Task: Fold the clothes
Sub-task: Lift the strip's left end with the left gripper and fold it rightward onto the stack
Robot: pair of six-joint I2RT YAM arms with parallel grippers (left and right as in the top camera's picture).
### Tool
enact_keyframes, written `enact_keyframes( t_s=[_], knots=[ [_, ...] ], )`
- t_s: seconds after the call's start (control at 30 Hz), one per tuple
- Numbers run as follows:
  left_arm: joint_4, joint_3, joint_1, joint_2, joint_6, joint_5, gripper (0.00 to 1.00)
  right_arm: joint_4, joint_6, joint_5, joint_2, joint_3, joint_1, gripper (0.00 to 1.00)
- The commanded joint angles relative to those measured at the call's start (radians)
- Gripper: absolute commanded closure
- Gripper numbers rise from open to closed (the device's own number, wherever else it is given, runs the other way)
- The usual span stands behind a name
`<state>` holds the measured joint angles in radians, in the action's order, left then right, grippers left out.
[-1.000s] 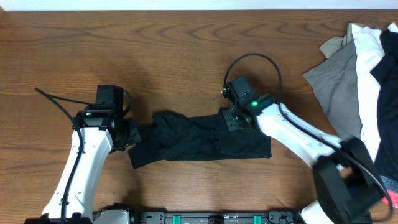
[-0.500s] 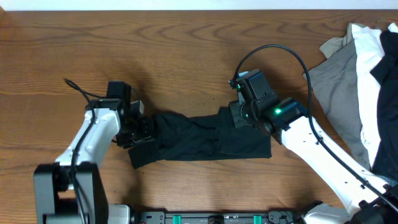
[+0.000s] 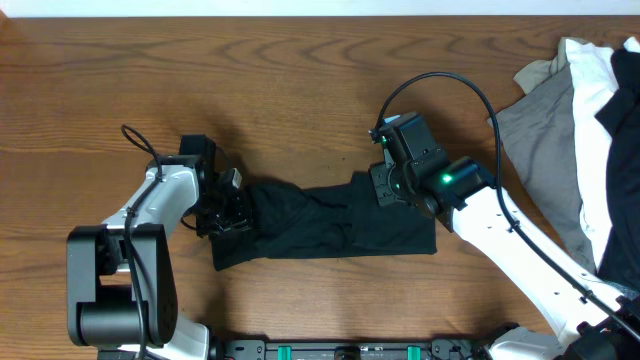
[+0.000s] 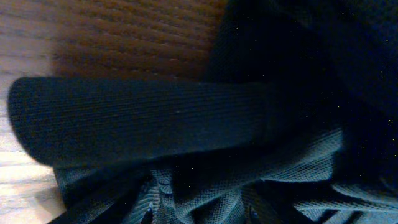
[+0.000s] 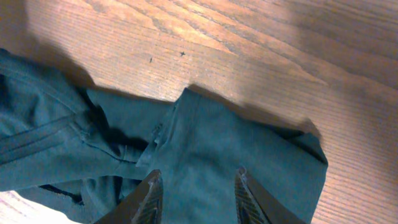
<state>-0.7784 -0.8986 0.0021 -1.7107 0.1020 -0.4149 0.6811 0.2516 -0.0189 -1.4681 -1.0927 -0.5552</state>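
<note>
Clothes: a long black soft-fabric garment [image 3: 330, 228] lies crumpled across the front-centre of the brown wooden table [image 3: 300, 80]. A heap of grey, white and black fabric garments [image 3: 565, 130] sits at the right edge, well apart from it.

Overhead: left gripper [image 3: 232, 205] is at the black garment's left end, touching cloth. Right gripper [image 3: 385, 188] is well above its right part.

L wrist: black ribbed fabric fills the view, w/ wood at top left. Jaws are hidden, prob. buried in cloth; can't tell if spread or pinching.

R wrist: fingers [image 5: 151, 194] stand apart over flat cloth, nothing bunched between them. Garment corner at right, bare wood beyond.
</note>
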Motion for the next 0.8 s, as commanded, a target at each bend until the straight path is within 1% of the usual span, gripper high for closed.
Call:
enact_keyframes(
  t_s=[0.0, 0.03, 0.07, 0.1, 0.23, 0.43, 0.63, 0.77],
  knots=[
    [0.006, 0.008, -0.002, -0.040, -0.030, -0.020, 0.73, 0.009, -0.013, -0.010, -0.005, -0.004, 0.011, 0.64],
    [0.006, 0.007, -0.002, -0.040, -0.043, -0.020, 0.86, 0.012, -0.013, -0.010, -0.005, -0.004, 0.011, 0.64],
    [0.006, 0.007, -0.002, -0.040, -0.059, -0.020, 0.92, 0.015, -0.013, -0.011, -0.005, -0.004, 0.011, 0.64],
    [0.002, 0.007, 0.000, -0.040, -0.069, -0.019, 0.94, 0.017, -0.013, -0.011, -0.005, -0.004, 0.011, 0.64],
    [-0.018, -0.004, 0.032, -0.025, -0.083, -0.010, 0.94, 0.027, -0.013, -0.011, -0.005, -0.004, 0.011, 0.64],
    [-0.097, -0.076, 0.162, 0.047, -0.031, 0.115, 0.94, 0.053, -0.012, -0.011, -0.005, -0.004, 0.026, 0.64],
    [-0.126, -0.167, 0.308, 0.131, -0.015, 0.117, 0.94, 0.073, 0.007, -0.015, -0.005, -0.004, 0.064, 0.64],
    [-0.142, -0.237, 0.358, 0.151, -0.015, 0.117, 0.94, 0.085, 0.006, -0.015, -0.005, -0.004, 0.085, 0.64]
  ],
)
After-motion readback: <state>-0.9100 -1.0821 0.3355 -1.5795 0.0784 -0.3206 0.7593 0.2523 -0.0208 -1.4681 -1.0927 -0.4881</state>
